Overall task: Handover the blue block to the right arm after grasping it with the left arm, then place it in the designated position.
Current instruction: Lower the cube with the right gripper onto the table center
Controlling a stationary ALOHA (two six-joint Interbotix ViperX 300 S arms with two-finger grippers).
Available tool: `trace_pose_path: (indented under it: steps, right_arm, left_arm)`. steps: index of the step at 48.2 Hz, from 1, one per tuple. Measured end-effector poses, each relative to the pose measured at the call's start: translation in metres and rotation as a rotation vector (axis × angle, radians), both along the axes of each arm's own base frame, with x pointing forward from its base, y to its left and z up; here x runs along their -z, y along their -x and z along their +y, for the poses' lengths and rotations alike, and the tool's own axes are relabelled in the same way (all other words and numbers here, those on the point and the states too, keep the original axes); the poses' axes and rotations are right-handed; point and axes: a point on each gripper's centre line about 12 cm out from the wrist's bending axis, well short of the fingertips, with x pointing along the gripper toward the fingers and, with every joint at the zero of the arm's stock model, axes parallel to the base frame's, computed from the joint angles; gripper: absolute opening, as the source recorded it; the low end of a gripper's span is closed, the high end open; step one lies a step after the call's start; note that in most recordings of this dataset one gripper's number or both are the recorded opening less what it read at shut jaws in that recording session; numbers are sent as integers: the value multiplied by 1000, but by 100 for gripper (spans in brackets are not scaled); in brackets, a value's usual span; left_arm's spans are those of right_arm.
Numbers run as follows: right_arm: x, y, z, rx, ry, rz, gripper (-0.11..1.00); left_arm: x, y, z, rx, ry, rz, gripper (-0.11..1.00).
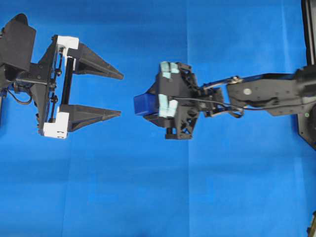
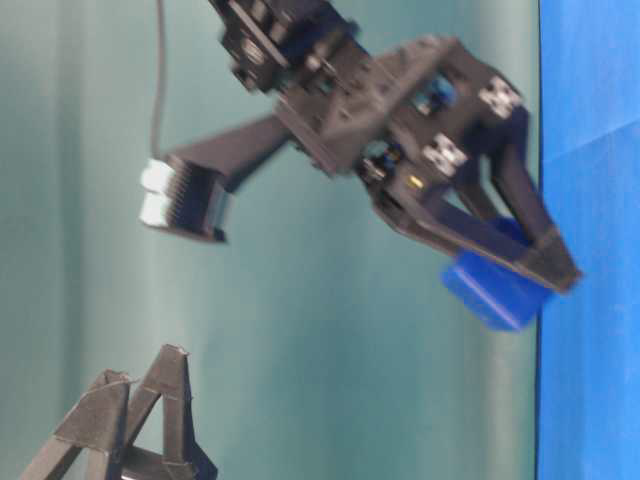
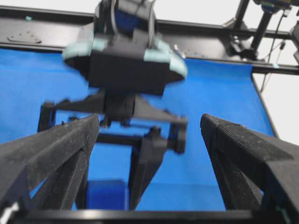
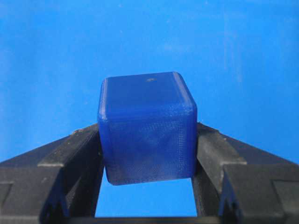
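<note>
The blue block [image 1: 141, 104] hangs above the blue cloth, clamped between the two black fingers of my right gripper [image 1: 146, 105], the one with mint-green parts. In the right wrist view the block [image 4: 147, 133] fills the gap, and both pads of the right gripper [image 4: 147, 140] press its side faces. My left gripper [image 1: 121, 95], with white brackets, stands wide open a short way to the left of the block, its fingers pointing at it and holding nothing. From the left wrist, the block [image 3: 106, 193] shows low between the spread fingers of the left gripper [image 3: 149, 123].
A blue cloth [image 1: 148, 197] covers the table. A black frame rail [image 3: 210, 44] runs along its far edge. Black stand parts [image 1: 308, 29] rise at the right border of the overhead view.
</note>
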Motion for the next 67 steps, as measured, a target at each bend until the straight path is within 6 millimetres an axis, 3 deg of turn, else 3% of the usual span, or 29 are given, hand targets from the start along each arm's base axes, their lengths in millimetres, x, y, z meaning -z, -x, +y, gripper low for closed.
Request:
trace_pose_path:
  steps: [18, 46, 67]
  right_arm:
    - [25, -23, -9, 5, -15, 6, 36]
    - [81, -31, -14, -6, -44, 73, 36]
    - [92, -33, -11, -25, -62, 58, 36]
  left_arm:
    - [0, 0, 0, 2, -6, 4, 93]
    - [2, 0, 1, 0, -12, 15, 93]
    - [2, 0, 1, -3, -6, 18, 93]
